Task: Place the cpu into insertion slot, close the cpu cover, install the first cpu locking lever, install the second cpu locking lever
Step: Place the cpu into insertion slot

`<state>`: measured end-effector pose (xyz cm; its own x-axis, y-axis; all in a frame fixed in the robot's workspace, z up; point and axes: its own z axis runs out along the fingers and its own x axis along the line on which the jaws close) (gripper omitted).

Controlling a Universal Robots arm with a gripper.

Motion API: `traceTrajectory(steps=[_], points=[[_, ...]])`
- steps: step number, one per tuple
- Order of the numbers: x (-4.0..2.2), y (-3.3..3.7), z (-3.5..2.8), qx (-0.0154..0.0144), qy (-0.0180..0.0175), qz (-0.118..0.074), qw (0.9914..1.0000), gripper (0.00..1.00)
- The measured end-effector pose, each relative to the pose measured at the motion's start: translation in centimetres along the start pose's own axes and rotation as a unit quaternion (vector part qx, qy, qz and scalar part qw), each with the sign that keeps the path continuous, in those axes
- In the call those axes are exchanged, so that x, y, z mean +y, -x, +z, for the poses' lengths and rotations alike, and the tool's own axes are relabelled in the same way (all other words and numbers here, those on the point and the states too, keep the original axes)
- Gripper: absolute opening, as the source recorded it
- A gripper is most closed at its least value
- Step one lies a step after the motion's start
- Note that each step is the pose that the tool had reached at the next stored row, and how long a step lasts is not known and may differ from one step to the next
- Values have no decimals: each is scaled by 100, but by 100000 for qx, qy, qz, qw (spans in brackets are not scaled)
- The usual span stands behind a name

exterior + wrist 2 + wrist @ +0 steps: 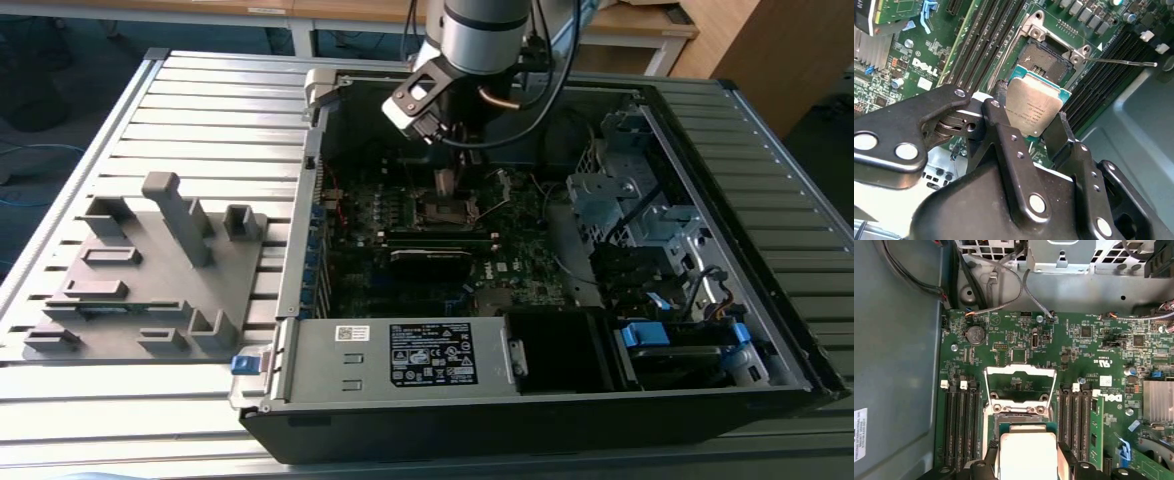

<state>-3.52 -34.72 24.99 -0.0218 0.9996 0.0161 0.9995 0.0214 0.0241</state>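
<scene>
My gripper (1031, 111) is shut on the cpu (1035, 106), a small silver-topped chip with a teal edge, its two black fingers clamping opposite sides. The chip hangs tilted just above the insertion slot (1046, 57), a dark square socket rimmed in silver on the green motherboard. In the first wrist view the cpu (1026, 455) sits between the fingers of the gripper (1027, 456), over the near part of the slot (1019, 417). The cpu cover (999, 372) is swung open beyond the socket. A thin locking lever (1119, 62) stands out to one side. In the exterior view the gripper (446, 185) hovers above the socket (441, 210).
The open computer case (747, 330) has walls all round the board. Black memory slots (961, 430) flank the socket on both sides. A heat sink (1158, 400), a power supply (400, 355) and a drive cage (627, 200) stand nearby. A grey fixture plate (147, 270) lies at the exterior view's left.
</scene>
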Motion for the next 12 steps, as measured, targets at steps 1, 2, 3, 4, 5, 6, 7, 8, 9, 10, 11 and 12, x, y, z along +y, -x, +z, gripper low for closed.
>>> traceTrajectory(steps=[1, 2, 3, 4, 5, 6, 7, 8, 9, 10, 11, 12], points=[[-3, 0, 13, -2, 50, 11, 100000, 54], [-6, 0, 27, -2, 121, 7, 100000, 54], [-7, 0, 42, 0, 178, -1, 100000, 54], [-9, 0, 53, 6, 218, 2, 100000, 54], [-9, 1, 54, -6, 220, -2, 100000, 54], [-9, 1, 54, -11, 221, -6, 100000, 54], [-9, 1, 54, -16, 219, -7, 100000, 54], [-9, 1, 55, -15, 222, -4, 100000, 54], [-12, 1, 58, -3, 285, 1, 100000, 54], [-20, 0, 66, 10, 493, -3, 99999, 54], [-30, 0, 76, -2, 780, -19, 99997, 54], [-39, 1, 86, -21, 1004, -28, 99995, 54]])
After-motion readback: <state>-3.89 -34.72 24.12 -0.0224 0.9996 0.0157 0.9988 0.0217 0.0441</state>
